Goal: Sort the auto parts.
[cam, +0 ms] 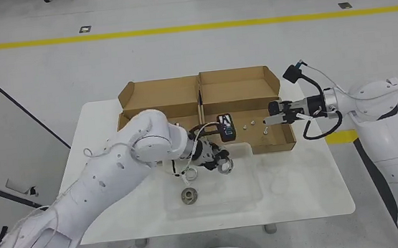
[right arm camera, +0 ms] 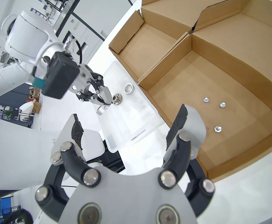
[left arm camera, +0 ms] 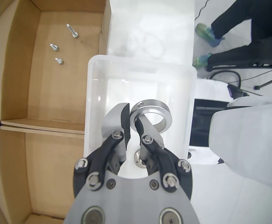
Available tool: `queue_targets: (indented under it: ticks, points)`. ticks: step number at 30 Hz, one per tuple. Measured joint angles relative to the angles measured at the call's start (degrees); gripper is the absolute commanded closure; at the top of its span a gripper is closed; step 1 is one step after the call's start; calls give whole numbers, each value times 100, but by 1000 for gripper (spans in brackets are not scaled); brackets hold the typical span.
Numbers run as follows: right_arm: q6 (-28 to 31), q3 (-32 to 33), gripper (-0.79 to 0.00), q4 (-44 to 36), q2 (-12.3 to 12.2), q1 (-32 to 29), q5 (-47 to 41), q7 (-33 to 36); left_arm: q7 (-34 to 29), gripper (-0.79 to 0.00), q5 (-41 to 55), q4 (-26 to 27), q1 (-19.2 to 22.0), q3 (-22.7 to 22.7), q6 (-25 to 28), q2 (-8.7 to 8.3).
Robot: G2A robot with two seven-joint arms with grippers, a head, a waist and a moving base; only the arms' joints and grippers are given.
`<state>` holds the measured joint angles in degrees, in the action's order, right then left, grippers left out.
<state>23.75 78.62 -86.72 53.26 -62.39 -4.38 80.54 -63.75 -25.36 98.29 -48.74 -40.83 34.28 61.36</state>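
In the left wrist view my left gripper (left arm camera: 132,113) is shut on the wall of a metal ring (left arm camera: 153,110), one finger inside its hole. It hangs over the clear tray (left arm camera: 140,60). A flanged hub (left arm camera: 138,160) lies on the tray floor, partly hidden behind the fingers. From above, the left gripper (cam: 219,162) and ring (cam: 225,167) are near the tray's far side, the hub (cam: 188,195) nearer me. My right gripper (cam: 267,122) stands open over the right cardboard box (cam: 243,94), which holds three bolts (right arm camera: 217,129). The right gripper (right arm camera: 129,123) has nothing between its fingers.
The left cardboard box (cam: 157,103) stands wall to wall with the right one behind the tray (cam: 244,184). The bolts (cam: 253,122) lie around the middle of the right box's floor. Bare white table (cam: 298,179) lies right of the tray.
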Motion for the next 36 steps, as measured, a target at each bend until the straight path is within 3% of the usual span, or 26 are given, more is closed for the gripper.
queue_targets:
  ticks: [4, 7, 11, 15, 26, 36]
  points:
    - [0, 0, -785, 0, 0, 0, 0, 0, 310, 0, 510, 316, -753, -1024, 775, -360]
    - [0, 0, -785, 0, 0, 0, 0, 0, 695, 0, 1061, 517, -1205, -1646, 1328, -536]
    - [0, 0, -785, 0, 0, 0, 0, 0, 1260, 0, 1702, 621, -1565, -2113, 1894, -679]
    - [0, 0, -785, 0, 0, 0, 0, 0, 1748, 0, 2324, 564, -1635, -2237, 2351, -732]
    - [0, 0, -785, 0, 0, 0, 0, 0, 2272, 0, 4345, 783, -1194, -2101, 2372, -608]
    - [0, 0, -785, 0, 0, 0, 0, 0, 2247, 0, 4369, 770, -1188, -2117, 2372, -603]
